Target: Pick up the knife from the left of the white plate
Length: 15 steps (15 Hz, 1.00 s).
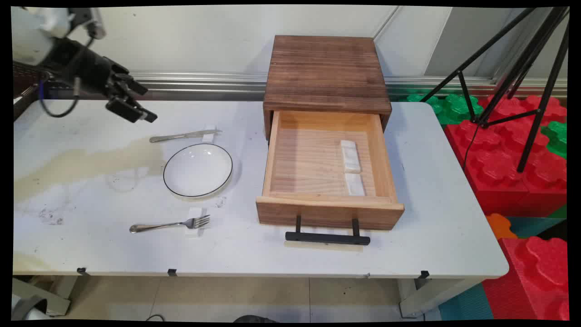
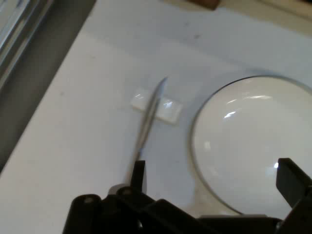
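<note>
My gripper [image 1: 138, 102] hangs open above the table's far left, empty, a little up and left of a metal knife [image 1: 184, 135]. The knife lies flat with its blade tip on a small white rest [image 1: 209, 135]. In the hand view the knife [image 2: 147, 122] runs up from my left finger's tip toward its rest [image 2: 168, 108], with the white plate [image 2: 253, 146] to the right. The black-rimmed plate [image 1: 198, 170] sits below the knife in the main view. A fork [image 1: 170, 225] lies near the front, tines on another white rest [image 1: 196, 221].
A wooden drawer box [image 1: 324, 77] stands mid-table with its drawer [image 1: 329, 211] pulled open; two white blocks [image 1: 352, 165] lie inside. A black tripod [image 1: 522, 68] and red and green foam blocks [image 1: 513, 150] stand right of the table. A yellowish shadow falls on the left tabletop.
</note>
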Motion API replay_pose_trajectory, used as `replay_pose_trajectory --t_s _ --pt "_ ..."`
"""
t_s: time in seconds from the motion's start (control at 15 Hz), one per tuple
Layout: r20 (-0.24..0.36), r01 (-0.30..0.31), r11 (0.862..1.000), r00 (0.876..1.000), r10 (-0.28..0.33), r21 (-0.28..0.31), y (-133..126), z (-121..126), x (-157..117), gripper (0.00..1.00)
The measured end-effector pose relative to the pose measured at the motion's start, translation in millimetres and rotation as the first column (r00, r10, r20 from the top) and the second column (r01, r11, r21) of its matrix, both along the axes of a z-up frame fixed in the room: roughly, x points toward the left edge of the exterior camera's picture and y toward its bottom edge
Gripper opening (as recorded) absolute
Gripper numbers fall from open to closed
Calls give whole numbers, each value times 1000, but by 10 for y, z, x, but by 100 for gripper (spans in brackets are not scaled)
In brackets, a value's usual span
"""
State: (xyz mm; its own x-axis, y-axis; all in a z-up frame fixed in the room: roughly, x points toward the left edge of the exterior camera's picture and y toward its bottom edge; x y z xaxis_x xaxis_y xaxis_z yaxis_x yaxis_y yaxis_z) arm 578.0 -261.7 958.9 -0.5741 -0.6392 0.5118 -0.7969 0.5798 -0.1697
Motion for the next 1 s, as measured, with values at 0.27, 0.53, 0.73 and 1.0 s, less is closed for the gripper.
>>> replay_pose_trajectory --t_s 0.27,0.53,0.73,1.0 --pt "99 19 1000 995 -21 15 -434 -272 102 100" --pt "161 65 997 984 -71 44 -744 -493 148 100" --pt "209 112 990 970 -127 82 -1030 -699 164 100" --pt "241 155 979 953 -183 130 -1330 -904 141 100"
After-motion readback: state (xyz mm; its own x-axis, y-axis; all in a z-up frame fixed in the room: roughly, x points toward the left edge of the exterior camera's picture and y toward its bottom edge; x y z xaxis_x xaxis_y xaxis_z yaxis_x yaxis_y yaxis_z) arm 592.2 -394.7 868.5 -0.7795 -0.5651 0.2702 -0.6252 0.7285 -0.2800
